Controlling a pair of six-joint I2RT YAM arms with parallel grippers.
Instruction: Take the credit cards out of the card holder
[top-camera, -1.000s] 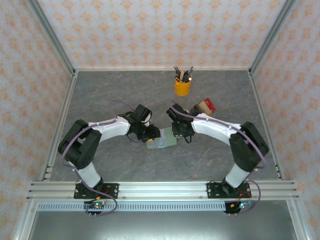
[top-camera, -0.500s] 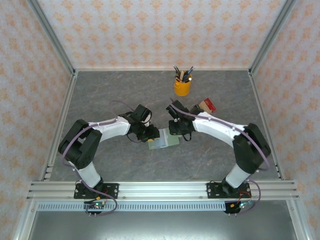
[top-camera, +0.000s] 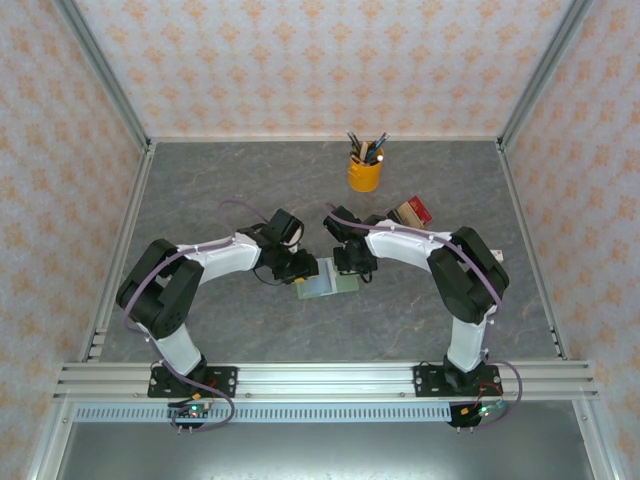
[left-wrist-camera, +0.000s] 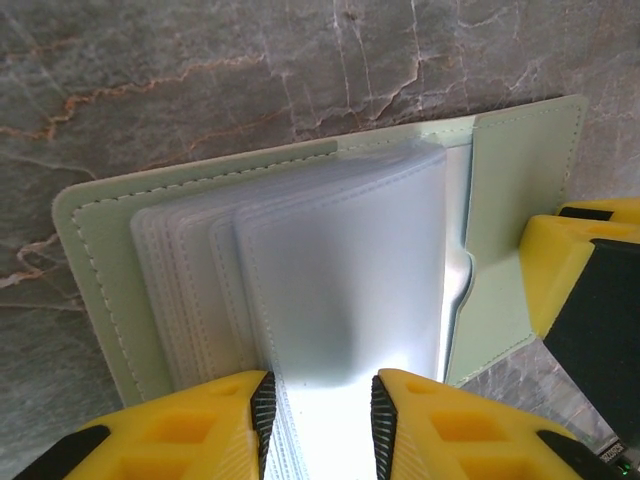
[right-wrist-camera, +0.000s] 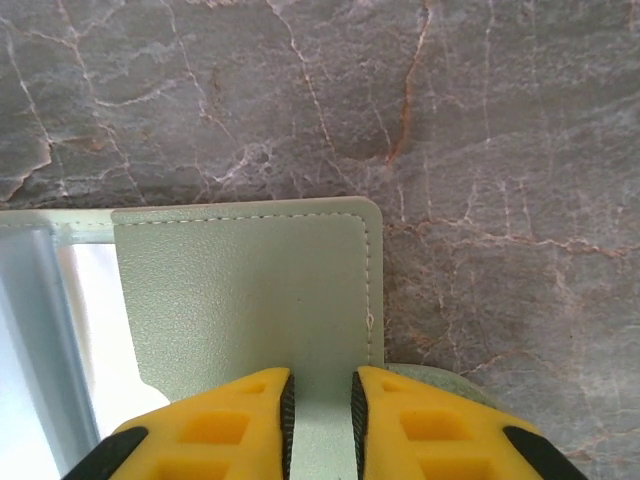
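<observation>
A booth with walls (top-camera: 320, 60) papered in pale peach with an orange motif, edged by aluminium rails, encloses a grey marbled table (top-camera: 200, 190). From above, two white and black arms reach in from the near rail. The left arm (top-camera: 215, 258) and right arm (top-camera: 410, 240) bend toward each other and meet at the middle of the table.

Toward the back stands a yellow cup (top-camera: 364, 175) of pens. To its right, near the right arm's elbow, sits a cluster of dark, tan and red blocks (top-camera: 410, 212). These appear in the overhead view, well apart from the wrist cameras' close-ups.

Between the two wrists the sage green card holder (top-camera: 325, 283) lies open and flat on the table. The left gripper (top-camera: 305, 268) is at its left edge and the right gripper (top-camera: 352, 262) at its right.

The left wrist view adds detail. A fan of cloudy clear sleeves (left-wrist-camera: 340, 270) rises from the green cover (left-wrist-camera: 100, 230), and the left gripper (left-wrist-camera: 320, 395) has its yellow fingers drawn narrow on the sleeves' near edge. At the right of this view, a yellow finger (left-wrist-camera: 570, 270) of the other gripper touches the folded-back flap. What the sleeves hold cannot be made out.

In the right wrist view, the right gripper (right-wrist-camera: 320, 395) holds its fingers a little apart over that stitched green flap (right-wrist-camera: 250, 300), with bare marbled stone beyond.
</observation>
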